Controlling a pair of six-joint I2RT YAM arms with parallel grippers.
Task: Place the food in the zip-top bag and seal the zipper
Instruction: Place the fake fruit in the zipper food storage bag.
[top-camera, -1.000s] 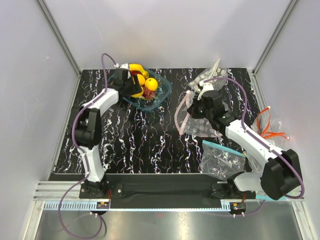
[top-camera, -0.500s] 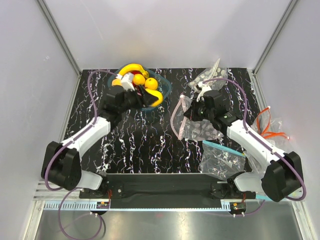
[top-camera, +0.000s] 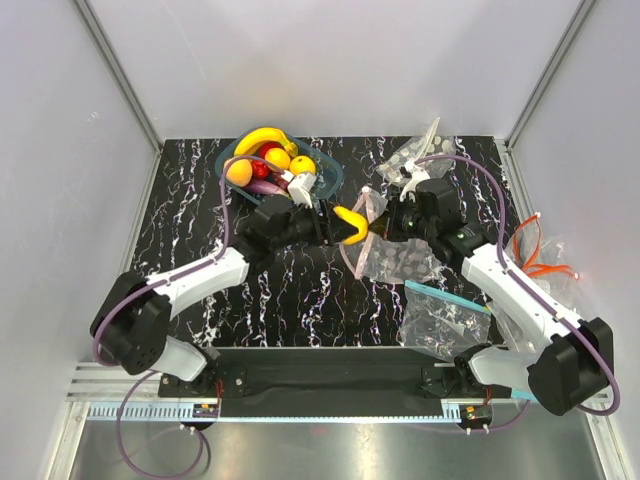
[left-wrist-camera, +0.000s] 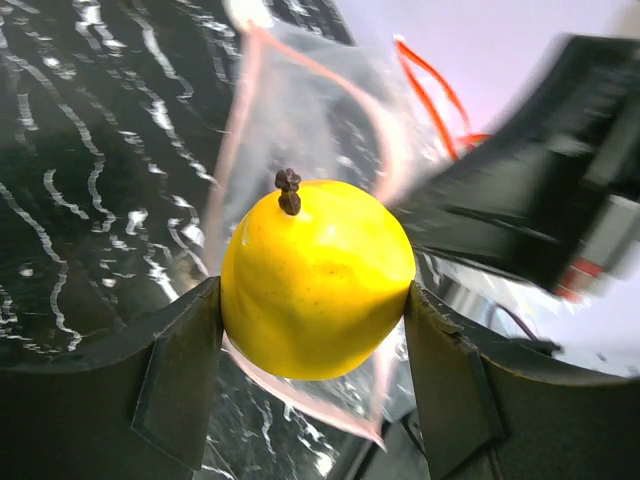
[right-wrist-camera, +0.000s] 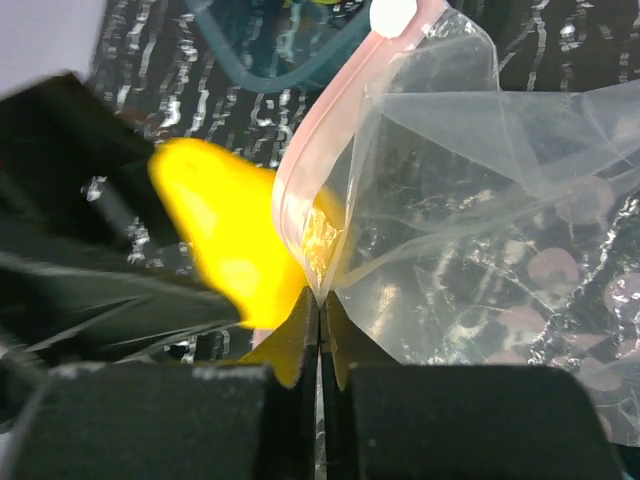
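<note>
My left gripper (top-camera: 343, 226) is shut on a yellow lemon-like fruit (top-camera: 351, 225), seen close up in the left wrist view (left-wrist-camera: 318, 275). It holds the fruit just left of the mouth of the dotted zip-top bag (top-camera: 400, 258). My right gripper (top-camera: 386, 228) is shut on the bag's rim (right-wrist-camera: 320, 290) and holds the pink-red zipper strip (right-wrist-camera: 325, 120) up, so the mouth gapes toward the fruit (right-wrist-camera: 225, 240). The rest of the food, a banana (top-camera: 262, 137), orange rounds (top-camera: 240, 170) and dark red grapes (top-camera: 262, 172), lies in a teal bowl (top-camera: 330, 182).
A second clear bag (top-camera: 445, 325) with a teal-blue strip (top-camera: 445, 297) lies near the front right. Another crumpled clear bag (top-camera: 415, 152) sits at the back right. Orange loops (top-camera: 540, 255) lie beyond the right table edge. Grey walls enclose the table.
My left arm has swung from the bowl to the right, carrying the yellow fruit to the bag's mouth. My right gripper has kept hold of the bag's rim and shifted slightly.
</note>
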